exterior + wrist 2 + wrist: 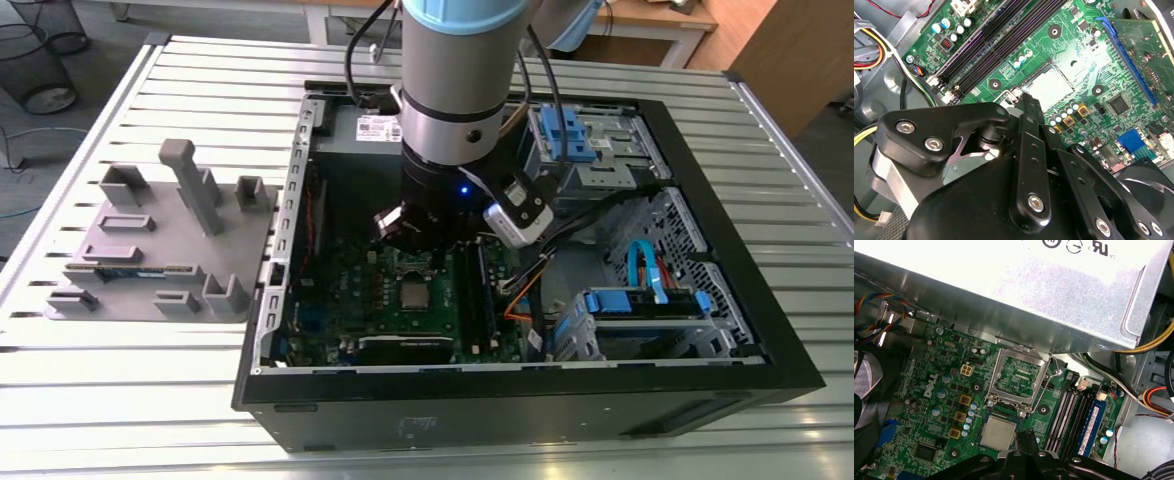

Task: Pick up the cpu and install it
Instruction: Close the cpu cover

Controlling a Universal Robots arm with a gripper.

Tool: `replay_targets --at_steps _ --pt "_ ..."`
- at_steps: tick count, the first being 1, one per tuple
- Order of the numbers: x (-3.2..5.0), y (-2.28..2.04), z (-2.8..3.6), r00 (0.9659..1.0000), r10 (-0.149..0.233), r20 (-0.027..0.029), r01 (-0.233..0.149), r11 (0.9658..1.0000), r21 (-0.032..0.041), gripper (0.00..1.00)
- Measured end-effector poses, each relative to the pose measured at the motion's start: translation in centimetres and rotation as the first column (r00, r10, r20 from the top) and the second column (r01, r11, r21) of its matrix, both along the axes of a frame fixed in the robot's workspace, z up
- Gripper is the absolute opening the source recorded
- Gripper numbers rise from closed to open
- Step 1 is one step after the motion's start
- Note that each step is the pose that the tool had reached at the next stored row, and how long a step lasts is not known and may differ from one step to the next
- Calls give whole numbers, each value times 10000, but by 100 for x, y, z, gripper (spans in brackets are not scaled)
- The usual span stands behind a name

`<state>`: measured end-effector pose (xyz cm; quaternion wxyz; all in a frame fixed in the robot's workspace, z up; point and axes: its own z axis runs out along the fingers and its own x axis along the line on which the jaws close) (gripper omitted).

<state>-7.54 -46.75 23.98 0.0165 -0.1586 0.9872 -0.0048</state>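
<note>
**Cpu seated on the board, gripper closed just above it**

At the exterior view's left, a grey fixture tray sits on the slatted counter, with a narrow green strip lying in one of its slots. Beside it, the open computer case holds the green motherboard. The grey power supply box sits along the case's far wall, and drive cages with blue clips are at the exterior view's right.

The cpu lies flat in its socket, silvery top up. The socket's metal load plate is flipped open beside it, and the memory slots run along the other side (one carries a stick).

The gripper hangs inside the case with its fingertips together and nothing between them. It is poised right at the cpu's edge, and I cannot tell whether it touches.
</note>
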Motion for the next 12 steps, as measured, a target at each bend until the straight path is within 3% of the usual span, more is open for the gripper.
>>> replay_targets --at_steps 7,12 --pt "4 3 -17 10000 1 0 -1 10000 0 11" --pt "23 38 -37 10000 25 0 -25 10000 -1 11"
